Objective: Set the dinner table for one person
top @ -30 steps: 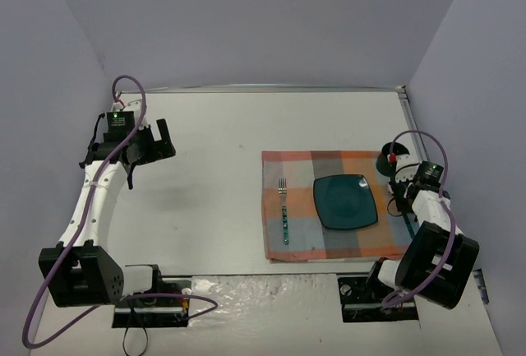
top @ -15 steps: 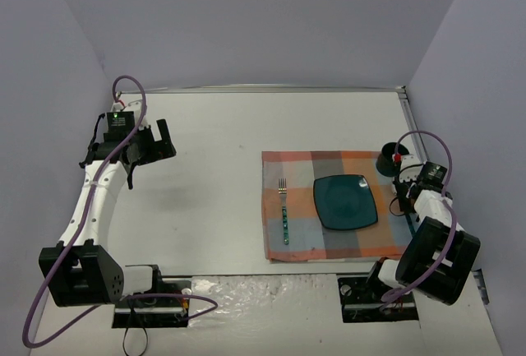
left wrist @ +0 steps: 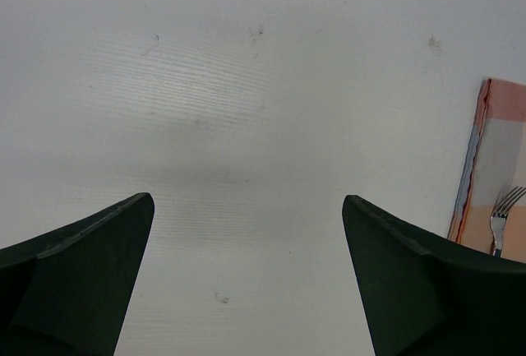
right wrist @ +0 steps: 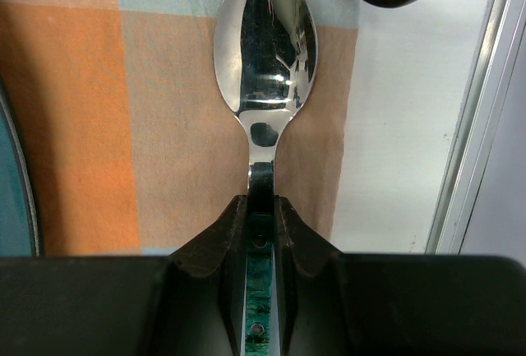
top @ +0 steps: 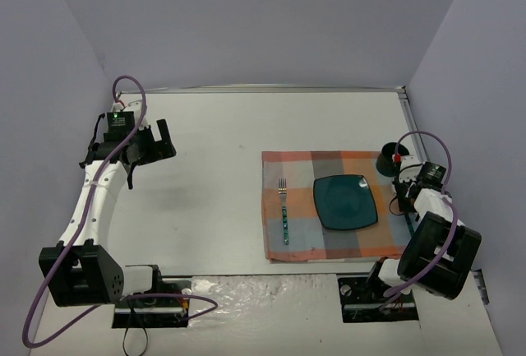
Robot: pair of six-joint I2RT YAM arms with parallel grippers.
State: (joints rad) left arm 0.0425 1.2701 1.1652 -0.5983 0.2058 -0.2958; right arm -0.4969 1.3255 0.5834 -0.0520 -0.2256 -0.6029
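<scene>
Right gripper [right wrist: 261, 208] clamps the glossy steel spoon [right wrist: 265, 52] by its marbled green handle over the woven plaid cloth [right wrist: 82, 126], near the right edge of the matte, scuffed white bench [left wrist: 246, 85] beneath both arms; left gripper [left wrist: 247, 197] gapes wide above it.

I see the whole dinner table [top: 214, 134] from high above its near edge; my left wrist view looks down from some height; my right wrist view hugs the spoon [right wrist: 265, 43]; all three catch the plaid cloth [top: 300, 241].
</scene>
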